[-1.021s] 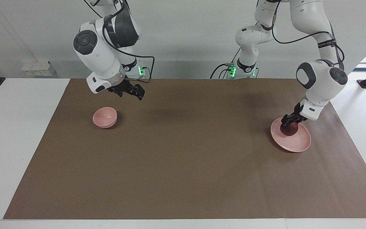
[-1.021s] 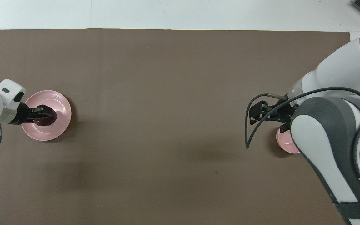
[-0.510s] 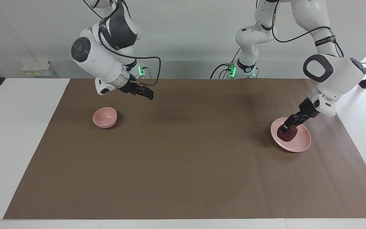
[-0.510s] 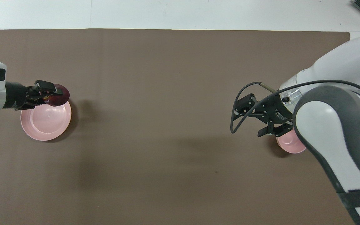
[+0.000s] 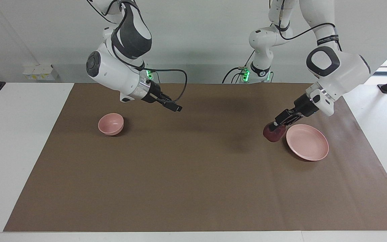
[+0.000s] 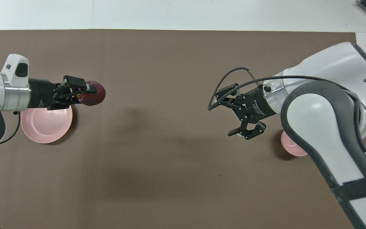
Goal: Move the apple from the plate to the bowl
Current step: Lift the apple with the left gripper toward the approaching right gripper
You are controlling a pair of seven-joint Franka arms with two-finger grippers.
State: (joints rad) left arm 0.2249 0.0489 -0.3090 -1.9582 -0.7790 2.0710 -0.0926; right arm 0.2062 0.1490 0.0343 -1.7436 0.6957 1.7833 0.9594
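My left gripper is shut on the dark red apple and holds it in the air, over the brown mat just off the plate's rim toward the table's middle. The flat pink plate lies bare at the left arm's end of the table. At the right arm's end stands the small pink bowl, half covered by the right arm in the overhead view. My right gripper hangs open over the mat, past the bowl toward the middle, with nothing in it.
A brown mat covers most of the white table. A black cable loops out beside the right gripper. White table strips border the mat at both ends.
My left gripper has lifted the apple off the plate and carried it toward the table's middle. The right arm has swung from over the bowl toward the middle, still open.
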